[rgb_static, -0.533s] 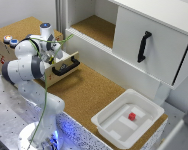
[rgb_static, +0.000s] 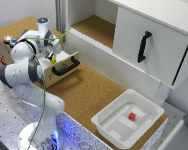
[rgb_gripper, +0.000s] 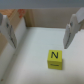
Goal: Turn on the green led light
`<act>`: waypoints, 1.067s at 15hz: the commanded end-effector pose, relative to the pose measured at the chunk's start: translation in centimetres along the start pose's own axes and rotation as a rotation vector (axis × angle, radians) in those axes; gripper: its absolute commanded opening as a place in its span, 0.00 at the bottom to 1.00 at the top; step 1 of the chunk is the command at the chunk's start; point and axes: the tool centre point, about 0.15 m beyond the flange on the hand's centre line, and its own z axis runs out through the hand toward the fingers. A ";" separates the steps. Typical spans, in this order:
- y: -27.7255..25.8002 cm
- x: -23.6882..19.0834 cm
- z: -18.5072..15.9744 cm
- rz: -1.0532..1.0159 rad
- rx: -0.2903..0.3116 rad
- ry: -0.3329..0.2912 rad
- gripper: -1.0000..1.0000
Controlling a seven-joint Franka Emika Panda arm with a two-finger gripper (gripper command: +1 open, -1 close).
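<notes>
one yellow block (rgb_gripper: 55, 59), one red block (rgb_static: 132, 116), one white tray (rgb_static: 109, 125), two black handles (rgb_static: 143, 46)

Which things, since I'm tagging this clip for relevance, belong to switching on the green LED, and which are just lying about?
Belongs to the job:
- gripper, open
- small buttons on the wooden box at the exterior view's left, too blurred to pick out a green one

Lying about:
- yellow N cube in the drawer
- white bin with red block
- cabinet handle

red block (rgb_static: 131, 116) in white tub (rgb_static: 110, 131), yellow cube (rgb_gripper: 54, 59)
</notes>
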 end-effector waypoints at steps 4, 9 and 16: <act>-6.5 -4.9 -9.9 -0.269 0.076 -0.239 1.00; -11.5 -8.7 -11.8 -0.367 0.037 -0.326 0.00; -17.0 -10.5 -10.3 -0.366 -0.038 -0.318 0.00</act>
